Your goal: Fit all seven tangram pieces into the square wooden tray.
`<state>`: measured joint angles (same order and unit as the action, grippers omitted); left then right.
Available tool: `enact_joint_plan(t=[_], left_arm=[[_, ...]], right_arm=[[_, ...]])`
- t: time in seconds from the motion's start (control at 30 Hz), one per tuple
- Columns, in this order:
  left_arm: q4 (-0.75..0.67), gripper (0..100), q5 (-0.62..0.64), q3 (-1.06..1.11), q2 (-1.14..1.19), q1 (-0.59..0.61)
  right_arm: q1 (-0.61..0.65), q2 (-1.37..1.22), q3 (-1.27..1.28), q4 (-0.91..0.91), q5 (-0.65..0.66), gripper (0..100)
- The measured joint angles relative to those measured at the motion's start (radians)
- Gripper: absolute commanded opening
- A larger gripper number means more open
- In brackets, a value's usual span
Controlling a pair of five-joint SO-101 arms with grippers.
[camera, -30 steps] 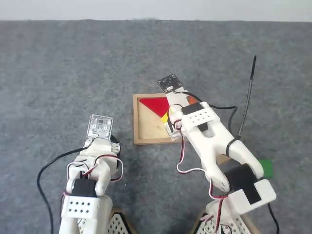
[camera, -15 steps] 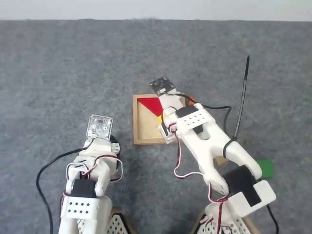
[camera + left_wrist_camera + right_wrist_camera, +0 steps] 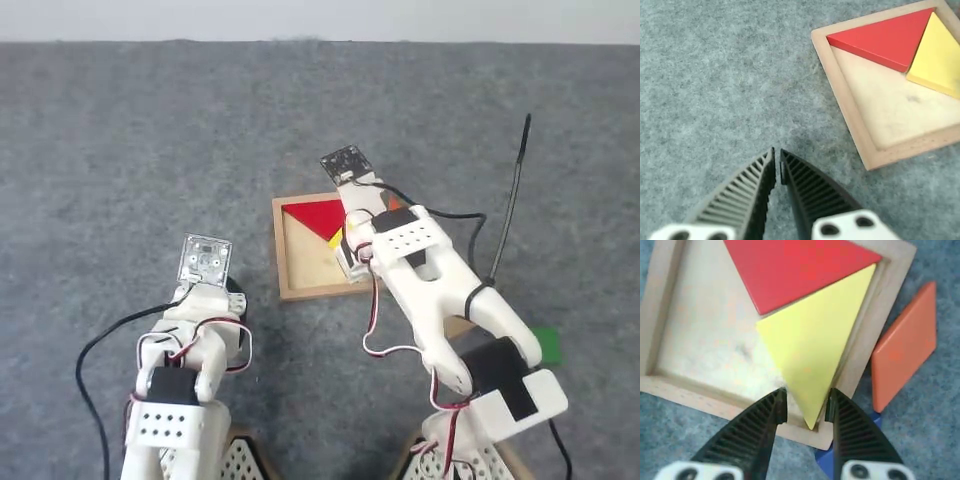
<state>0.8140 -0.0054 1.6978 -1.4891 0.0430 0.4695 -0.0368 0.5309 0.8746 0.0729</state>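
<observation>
Tray (image 3: 279,250): is lying on the grey surface (image 3: 150,130), just ahead of the right arm and off to one side of the left arm.
Red triangle (image 3: 790,270): is lying flat inside the tray, along its far side.
Yellow triangle (image 3: 810,350): is lying in the tray with one long edge touching the red triangle and its sharp tip reaching the rim.
Orange parallelogram (image 3: 902,345): is lying on the surface outside the tray, just beside the rim.
Blue piece (image 3: 821,462): is peeking out on the surface just outside the rim; its shape cannot be told.
Green piece (image 3: 546,345): is lying beside the right arm, well apart from the tray.
Right gripper (image 3: 807,397): is hovering over the tray's rim, its jaws standing narrowly apart and straddling the yellow triangle's tip; contact cannot be told.
Left gripper (image 3: 777,152): is hovering over the surface near a tray corner, its jaws meeting at the tips and holding nothing.
</observation>
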Motion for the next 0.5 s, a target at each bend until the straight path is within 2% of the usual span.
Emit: enact_joint_plan(t=[0.3,0.5], left_arm=[[0.000,2,0.000,0.000,0.000,0.000],[0.000,2,0.000,0.000,0.000,0.000]], right_arm=[[-0.005,0.044,-0.002,0.000,0.000,13.8],[-0.098,0.158,-0.002,0.000,0.000,13.9]])
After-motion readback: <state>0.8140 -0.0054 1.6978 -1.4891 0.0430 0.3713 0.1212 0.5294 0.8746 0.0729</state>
